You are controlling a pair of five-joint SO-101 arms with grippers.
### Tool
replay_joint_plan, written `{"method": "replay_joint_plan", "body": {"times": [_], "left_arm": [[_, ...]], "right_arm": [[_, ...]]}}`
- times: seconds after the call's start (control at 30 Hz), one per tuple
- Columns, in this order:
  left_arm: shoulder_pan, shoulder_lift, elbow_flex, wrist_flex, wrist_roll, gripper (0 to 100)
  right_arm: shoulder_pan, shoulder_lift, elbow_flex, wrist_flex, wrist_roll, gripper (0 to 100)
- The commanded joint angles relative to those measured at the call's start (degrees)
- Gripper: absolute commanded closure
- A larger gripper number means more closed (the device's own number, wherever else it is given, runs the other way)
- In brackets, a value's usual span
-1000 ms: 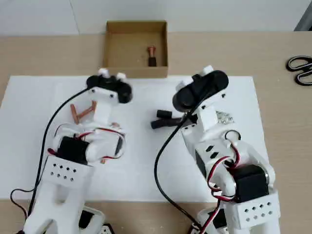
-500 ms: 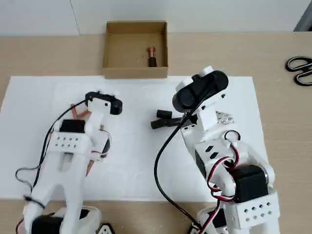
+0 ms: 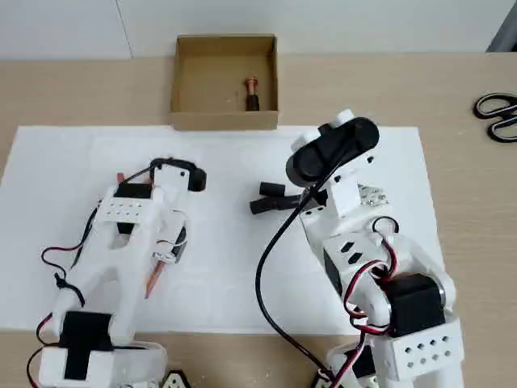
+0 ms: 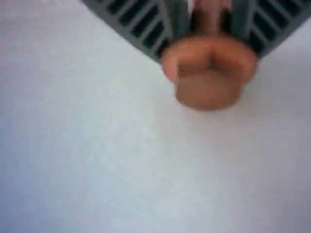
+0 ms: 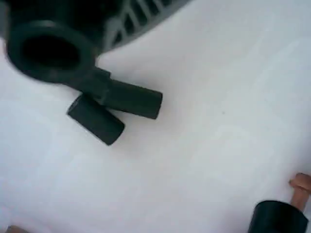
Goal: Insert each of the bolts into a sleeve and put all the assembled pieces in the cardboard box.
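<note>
The coming move turns on bringing bolt and sleeve together. The left gripper (image 4: 209, 22) pinches a copper bolt (image 4: 209, 77) by its narrow stem between the ribbed pads (image 4: 141, 24). The bolt's wide head sticks out past their ends, over the white sheet (image 4: 97, 170). The right gripper (image 5: 73, 24) is pressed around a black sleeve (image 5: 48, 53) whose open bore faces its wrist camera, so the sleeve's long axis runs roughly along that gripper's own line. In the high view the right wrist (image 3: 331, 153) sits at about 3 o'clock from the left wrist (image 3: 174, 174), well apart from it. Two loose sleeves (image 3: 273, 190) lie on the sheet between them, nearer the right arm. The bolt probably has to travel toward 3 o'clock and line up with that bore. The cardboard box (image 3: 226, 39), at 12 o'clock beyond the sheet, holds one assembled piece (image 3: 251, 93). A loose bolt (image 3: 153, 279) lies at 6 o'clock from the left wrist. A second ago the left wrist was up by the box's front wall. It has since drawn back toward 6 o'clock, while the right arm has not shifted.
</note>
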Motion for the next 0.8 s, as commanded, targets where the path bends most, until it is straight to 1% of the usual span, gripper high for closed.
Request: {"method": "replay_joint_plan", "body": {"times": [0.0, 0.2, 0.27, 0.4, 0.53, 0.67, 0.77], "left_arm": [[-0.44, 1.14, -2.07, -2.46, -1.05, 88], [-0.62, 1.85, -2.07, -2.64, -2.37, 90], [-0.62, 1.85, -2.07, -2.64, -2.37, 92], [-0.7, 1.85, -1.98, -3.16, -2.11, 99], [-0.7, 1.49, -1.98, -2.81, -1.93, 99], [-0.35, 1.32, -3.82, -0.44, -1.93, 99], [-0.26, 1.23, -8.48, 3.96, -1.93, 99]], "right_arm": [[0.4, -1.27, -0.26, -1.36, 0.0, 99.5], [0.48, -1.27, -0.26, -1.36, 0.09, 99.5], [0.48, -1.27, -0.26, -1.36, 0.09, 99.5], [0.48, -1.27, -0.26, -1.45, 0.09, 99.5], [0.48, -1.27, -0.26, -1.45, 0.09, 99.5], [0.57, -1.27, -0.26, -1.45, 0.09, 99.5], [0.57, -1.27, -0.26, -1.45, 0.09, 99.5]]}}
